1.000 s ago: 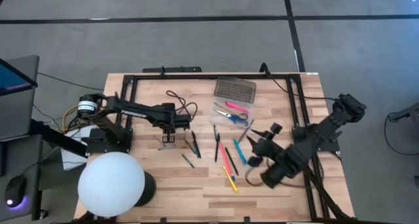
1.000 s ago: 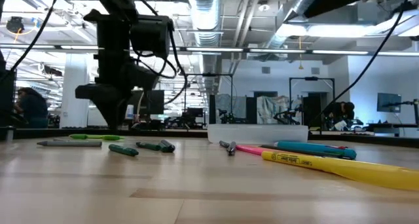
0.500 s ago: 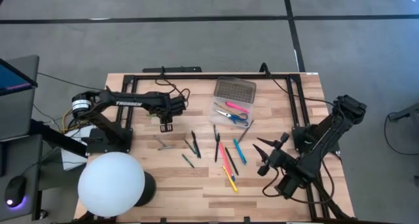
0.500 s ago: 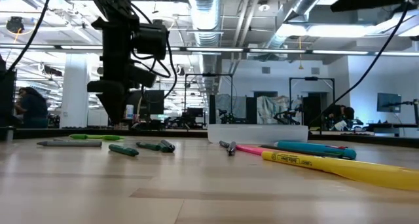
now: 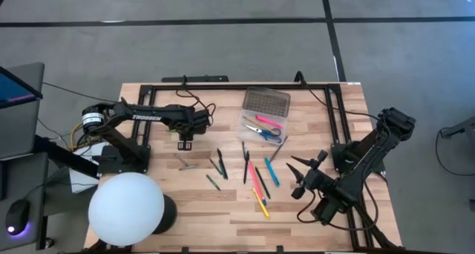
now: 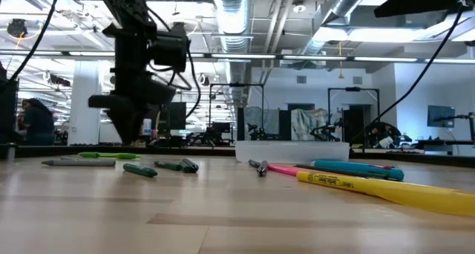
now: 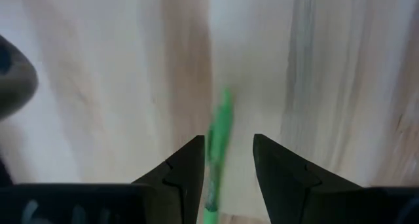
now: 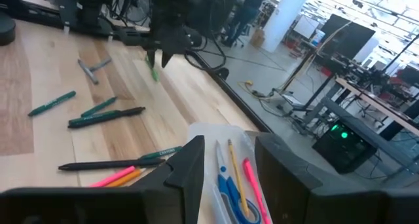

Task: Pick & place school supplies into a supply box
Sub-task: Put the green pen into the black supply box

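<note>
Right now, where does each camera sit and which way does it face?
High: above the table, straight down; both arms show.
Low: tabletop height, level toward the room; left arm shows.
Left wrist: faces the wood past its jaws, green pen between them.
Right wrist: looks past its open jaws at the supply box.
Shared: high and right wrist both show the box.

Open supply box [image 5: 264,114], scattered pens [image 5: 252,174]

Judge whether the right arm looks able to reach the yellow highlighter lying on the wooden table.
Probably yes: the open right gripper hovers high up, a little to the right of the yellow highlighter, though neighbouring pens crowd it.
</note>
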Tool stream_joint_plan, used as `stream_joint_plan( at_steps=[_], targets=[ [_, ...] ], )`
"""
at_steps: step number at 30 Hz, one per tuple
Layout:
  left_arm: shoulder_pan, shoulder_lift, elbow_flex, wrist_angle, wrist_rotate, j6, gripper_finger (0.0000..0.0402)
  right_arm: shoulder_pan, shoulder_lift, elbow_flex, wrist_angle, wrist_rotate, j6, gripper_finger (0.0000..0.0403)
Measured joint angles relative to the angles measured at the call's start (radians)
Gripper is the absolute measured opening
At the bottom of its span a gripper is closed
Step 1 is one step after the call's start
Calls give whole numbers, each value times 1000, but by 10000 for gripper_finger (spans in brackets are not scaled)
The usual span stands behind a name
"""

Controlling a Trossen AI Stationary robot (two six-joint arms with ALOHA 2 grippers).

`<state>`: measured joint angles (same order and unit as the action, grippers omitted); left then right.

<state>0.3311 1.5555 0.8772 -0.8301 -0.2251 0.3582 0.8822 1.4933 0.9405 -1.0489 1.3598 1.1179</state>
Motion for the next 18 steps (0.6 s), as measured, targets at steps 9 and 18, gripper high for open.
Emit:
stream_joint_plan(
  at_steps=[9,18],
  targets=[
    [54,1,-123,51,-73,-1,126,0,0,0,7,0,-3,127],
    [123,-3,-143,111,12,-2,126,0,0,0,13,-1,-3,127]
  ],
)
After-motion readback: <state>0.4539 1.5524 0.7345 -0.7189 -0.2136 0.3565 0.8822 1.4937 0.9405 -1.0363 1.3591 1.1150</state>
